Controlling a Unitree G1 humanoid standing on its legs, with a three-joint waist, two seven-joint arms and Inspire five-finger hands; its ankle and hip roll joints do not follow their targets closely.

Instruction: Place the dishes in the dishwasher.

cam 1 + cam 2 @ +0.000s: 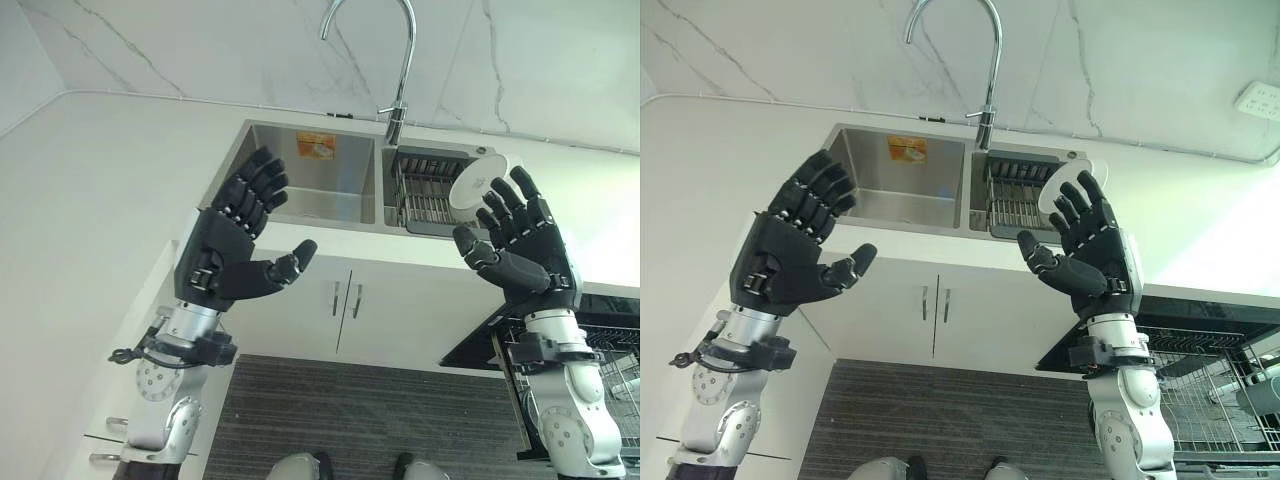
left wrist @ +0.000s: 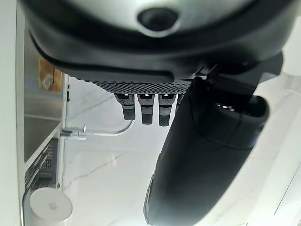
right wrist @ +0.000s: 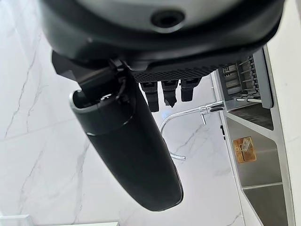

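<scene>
Left hand raised, fingers straight and spread wide, holding nothing. Right hand raised likewise, fingers splayed, empty. Beyond the left hand's fingertips, a steel sink with an orange label stuck on the back wall of its basin. Just behind the right hand's fingers, a dark rack in the second basin, with a white dish leaning in it. Below the right hand, an open dishwasher with its wire basket pulled out. Tall curved faucet between the basins.
</scene>
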